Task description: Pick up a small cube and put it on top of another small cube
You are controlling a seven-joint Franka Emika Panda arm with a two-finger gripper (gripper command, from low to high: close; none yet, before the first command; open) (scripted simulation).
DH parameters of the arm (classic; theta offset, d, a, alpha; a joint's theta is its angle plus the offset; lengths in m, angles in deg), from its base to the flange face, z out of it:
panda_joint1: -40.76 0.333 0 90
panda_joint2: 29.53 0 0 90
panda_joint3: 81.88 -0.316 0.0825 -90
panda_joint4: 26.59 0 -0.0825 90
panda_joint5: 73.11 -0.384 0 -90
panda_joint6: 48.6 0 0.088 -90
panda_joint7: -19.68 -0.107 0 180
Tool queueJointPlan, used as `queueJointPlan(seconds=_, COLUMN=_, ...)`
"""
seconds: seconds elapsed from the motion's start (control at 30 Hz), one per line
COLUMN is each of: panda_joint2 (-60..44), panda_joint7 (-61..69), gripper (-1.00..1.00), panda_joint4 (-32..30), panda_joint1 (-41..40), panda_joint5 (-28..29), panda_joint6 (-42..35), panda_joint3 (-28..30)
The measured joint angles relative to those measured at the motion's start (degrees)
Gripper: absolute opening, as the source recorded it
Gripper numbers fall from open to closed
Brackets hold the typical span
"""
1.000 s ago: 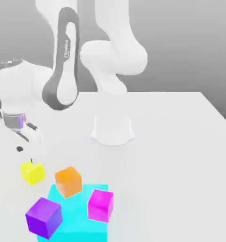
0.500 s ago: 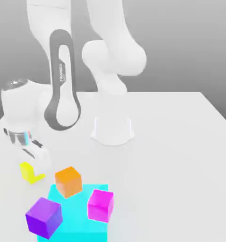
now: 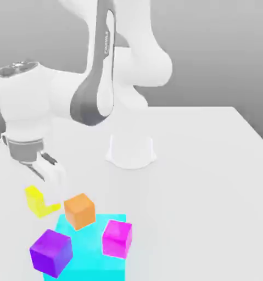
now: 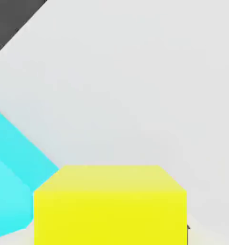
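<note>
The small cube [image 3: 37, 201] is bright yellow and is held at the exterior view's left, a little above the white table [image 3: 199, 181]. A white finger [image 3: 55, 176] covers part of it. My gripper [image 3: 49, 190] has come down on this cube from above and is shut on it. In the hand view the yellow cube [image 4: 110, 206] sits close up between my fingers, with the white table behind it.
Just right of the yellow cube stands an orange cube [image 3: 79, 211]. It rests at the edge of a big cyan block [image 3: 95, 260] that also carries a purple cube [image 3: 51, 251] and a magenta cube [image 3: 117, 237]. The cyan block [image 4: 11, 167] is beside my hand. The arm's base [image 3: 130, 151] stands behind.
My gripper went from open above the yellow cube to shut around it. The hand shifted slightly to the exterior view's right, and the upper arm links swung that way too.
</note>
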Motion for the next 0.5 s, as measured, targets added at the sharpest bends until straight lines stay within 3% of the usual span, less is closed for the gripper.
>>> queueJointPlan(seconds=0.23, panda_joint2=3.84, panda_joint7=-12.02, gripper=-1.0, panda_joint4=6.99, panda_joint1=10.16, panda_joint5=0.23, panda_joint6=-11.17, panda_joint3=-7.11)
queueJointPlan(seconds=0.37, panda_joint2=-1.39, panda_joint7=-12.71, gripper=-1.0, panda_joint4=5.55, panda_joint1=11.35, panda_joint5=1.05, panda_joint6=-4.57, panda_joint3=-6.57)
queueJointPlan(seconds=0.4, panda_joint2=-2.34, panda_joint7=-12.78, gripper=1.0, panda_joint4=5.28, panda_joint1=11.2, panda_joint5=1.14, panda_joint6=-3.35, panda_joint3=-6.51)
queueJointPlan(seconds=0.5, panda_joint2=-2.34, panda_joint7=-12.77, gripper=1.0, panda_joint4=5.28, panda_joint1=11.21, panda_joint5=1.14, panda_joint6=-3.35, panda_joint3=-6.51)
